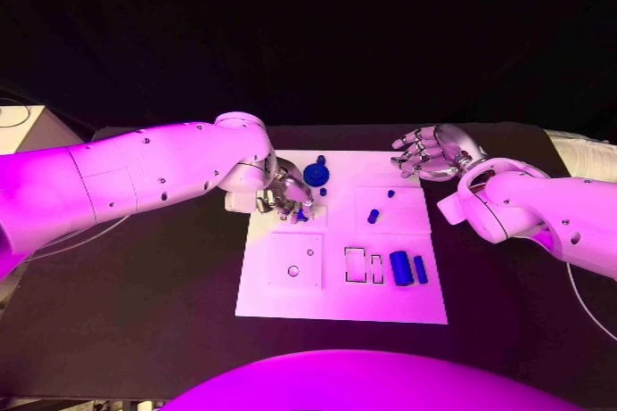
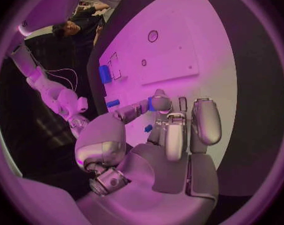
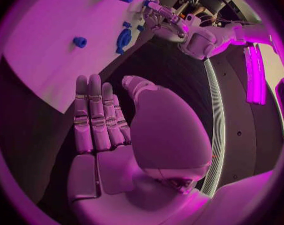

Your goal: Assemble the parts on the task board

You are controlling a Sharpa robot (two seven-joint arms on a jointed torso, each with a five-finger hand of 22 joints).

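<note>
**On the board's far left corner: a small part in our left hand**

Over the task board (image 1: 341,295) our left hand (image 1: 285,197) pinches a small blue part (image 2: 152,105) at its fingertips, seemingly to seat it. Beside it lies the blue disc (image 1: 316,174). Off the board's far right corner, our right hand (image 1: 431,152) waits, fingers loosely apart, holding nothing.

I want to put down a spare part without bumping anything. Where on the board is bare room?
The task board's near strip, below the square plate and large blue cylinder, is bare. The far-left corner is crowded: the left hand holds a small blue part beside the blue disc.
</note>
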